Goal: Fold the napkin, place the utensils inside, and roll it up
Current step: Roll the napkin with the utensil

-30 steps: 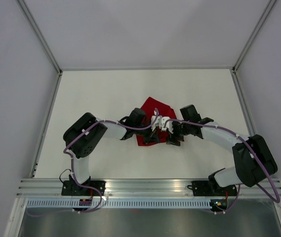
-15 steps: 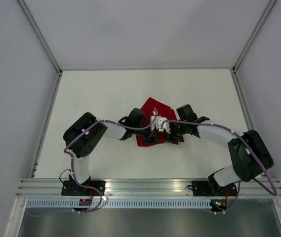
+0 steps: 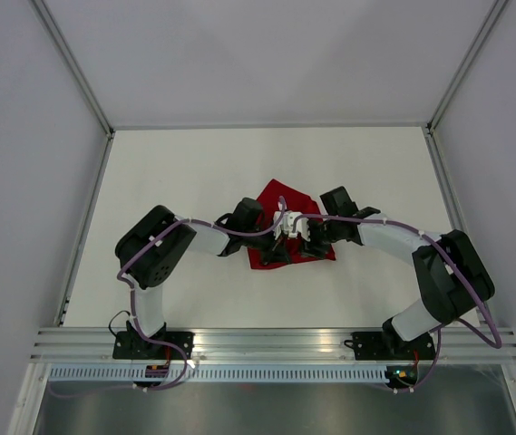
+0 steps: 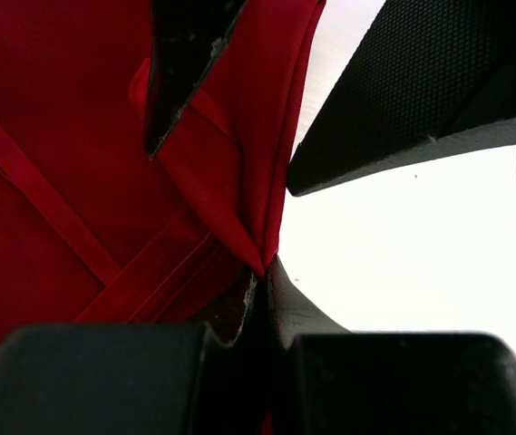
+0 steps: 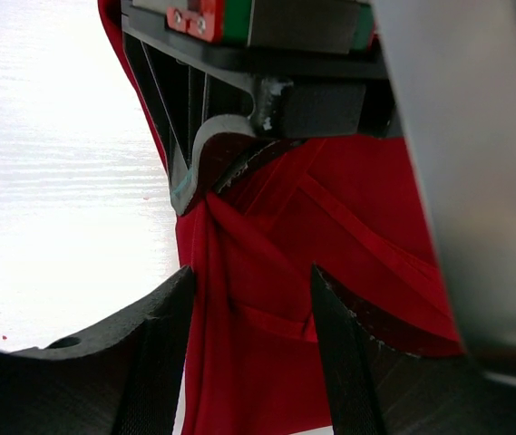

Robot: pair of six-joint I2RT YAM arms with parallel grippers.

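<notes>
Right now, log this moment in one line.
left pincer: shut on napkin fold | right pincer: open, straddling that fold | utensils: not seen

From above, left gripper [image 3: 274,246] and right gripper [image 3: 312,239] hide seemingly most of the napkin [image 3: 280,193]; wrist views crop its edges.

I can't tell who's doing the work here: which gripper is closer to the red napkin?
Left. The left gripper is shut on a fold of the napkin; the right gripper straddles the bunched cloth, jaws open either side, not yet pinching.
</notes>
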